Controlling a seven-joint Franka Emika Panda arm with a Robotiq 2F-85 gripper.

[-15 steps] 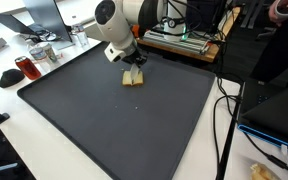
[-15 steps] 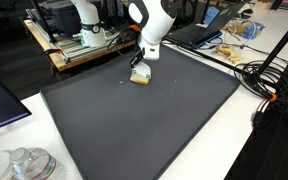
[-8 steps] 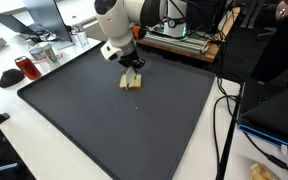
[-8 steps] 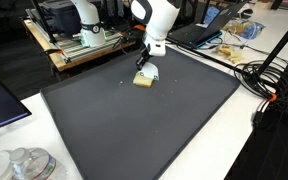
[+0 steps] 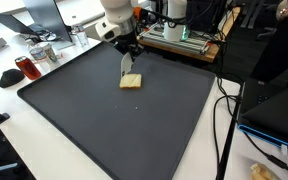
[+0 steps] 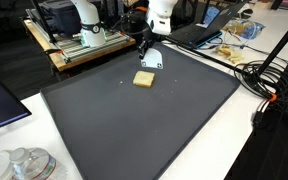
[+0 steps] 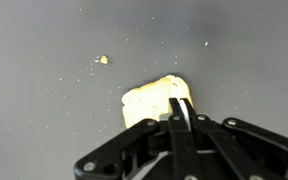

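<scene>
A dark grey mat (image 5: pixel 134 130) covers most of a white table, with lab gear and cables crowding the far and right edges. In the wrist view the 2 jaws stand pressed together with a thin white blade between them, so we read the gripper (image 7: pixel 181 108) as closed and holding it. Just under the fingertips, a little to their left in that view, lies a pale yellow piece (image 7: pixel 149 100) that looks like bread or sponge, flat on the mat. Both exterior views show the gripper (image 5: pixel 131 58) hanging clear above the piece (image 5: pixel 131 81), not touching it. The piece (image 6: pixel 143 78) sits in the far part of the mat, well apart from its edges. Small crumbs (image 7: pixel 102 60) are scattered to its left.

We judge that any grip here calls for care. The jaws would need to spread wider than the piece before descending. They should also be centred over it rather than off to its right side. The thing looks soft and crumbly, so we would close gently and stop the fingertips just short of the mat.
</scene>
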